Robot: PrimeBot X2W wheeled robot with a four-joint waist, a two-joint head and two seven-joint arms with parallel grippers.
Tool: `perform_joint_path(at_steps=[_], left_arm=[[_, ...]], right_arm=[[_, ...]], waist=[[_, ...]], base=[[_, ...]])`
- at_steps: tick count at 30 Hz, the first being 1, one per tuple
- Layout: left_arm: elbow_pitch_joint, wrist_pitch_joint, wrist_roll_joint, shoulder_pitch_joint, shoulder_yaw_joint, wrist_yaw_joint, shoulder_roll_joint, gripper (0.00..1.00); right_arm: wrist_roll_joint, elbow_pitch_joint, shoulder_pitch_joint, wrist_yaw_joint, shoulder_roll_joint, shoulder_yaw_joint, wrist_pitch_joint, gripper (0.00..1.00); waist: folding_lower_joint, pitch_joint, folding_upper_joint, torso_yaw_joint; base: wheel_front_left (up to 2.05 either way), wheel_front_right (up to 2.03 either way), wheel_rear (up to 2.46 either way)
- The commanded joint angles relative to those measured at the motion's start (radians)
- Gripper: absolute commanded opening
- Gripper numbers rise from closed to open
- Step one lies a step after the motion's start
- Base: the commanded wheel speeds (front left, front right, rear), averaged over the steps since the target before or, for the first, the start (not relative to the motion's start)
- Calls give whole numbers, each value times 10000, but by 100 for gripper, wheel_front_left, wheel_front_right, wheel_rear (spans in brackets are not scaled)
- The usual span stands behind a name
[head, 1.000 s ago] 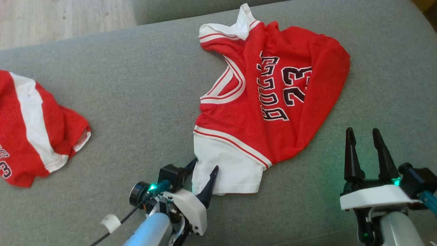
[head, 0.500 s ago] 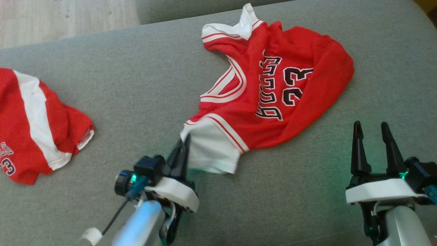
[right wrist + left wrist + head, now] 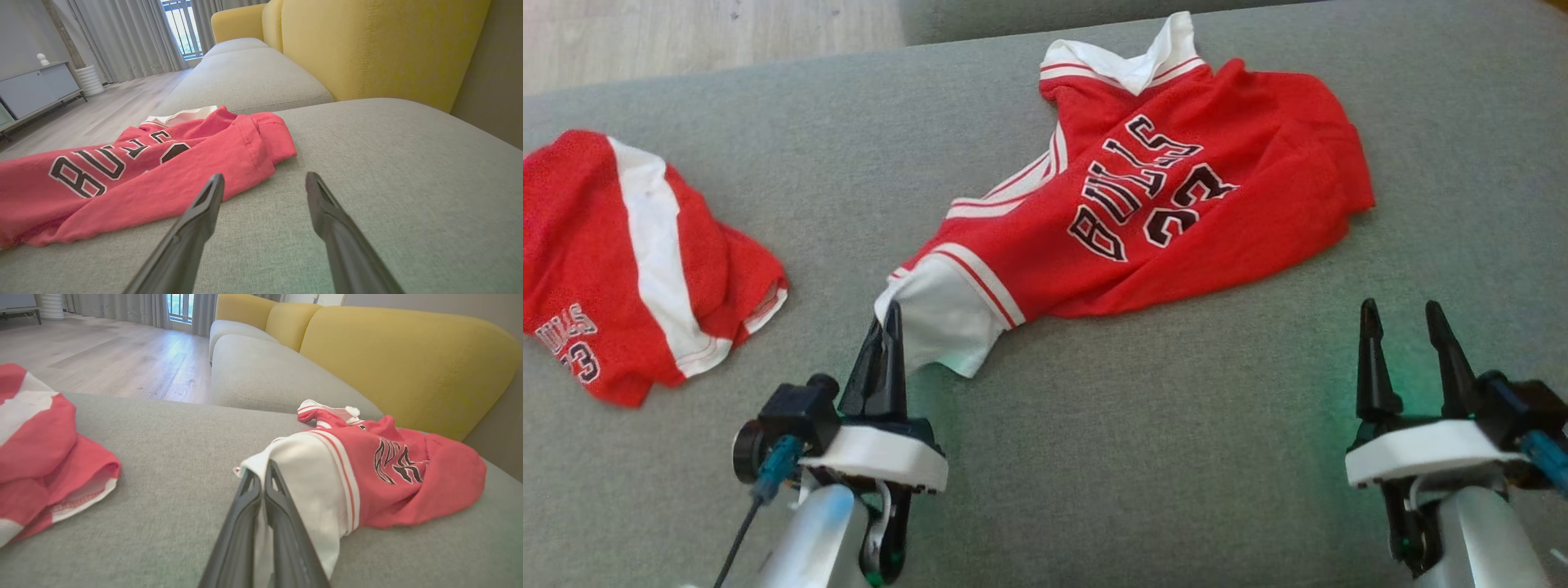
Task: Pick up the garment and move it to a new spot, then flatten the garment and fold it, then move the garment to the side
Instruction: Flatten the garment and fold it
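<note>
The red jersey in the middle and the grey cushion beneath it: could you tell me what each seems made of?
The red jersey looks like thin synthetic sports mesh, probably polyester: matte, finely pitted, draping in soft folds. The grey cushion looks like woven upholstery cloth, matte, with a fine flecked weave; fibre unclear.

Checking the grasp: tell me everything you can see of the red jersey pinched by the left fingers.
The red jersey is a mesh-looking basketball top with white trim, a white end panel and black BULLS lettering with 23. It lies rumpled and stretched out on the grey sofa cushion. The left gripper has its fingers shut on the white corner, which looks slightly raised.
</note>
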Motion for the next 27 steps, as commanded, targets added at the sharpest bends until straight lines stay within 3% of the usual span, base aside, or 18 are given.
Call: perform_joint_path(at_steps=[1,9,21,27], left_arm=[[-218,-96,163,-281,291,-16,42,100],[-689,-96,97,-231,195,40,31,100],[-1339,-97,176,37,-392,133,29,100],[-1508,-97,153,84,-536,232,29,100]], right_arm=[[-90,-106,-499,-7,-60,135,52,100],[109,1078,-1534,-7,-60,-717,511,100],[372,4599,-3736,-7,-60,-1993,593,100],[552,5940,-4614,-7,-60,-2094,262,100]], waist=[[0,21,0,106],[0,157,0,492],[0,407,0,1343],[0,552,0,1476]], base=[[0,0,0],[0,0,0],[0,0,0],[0,0,0]])
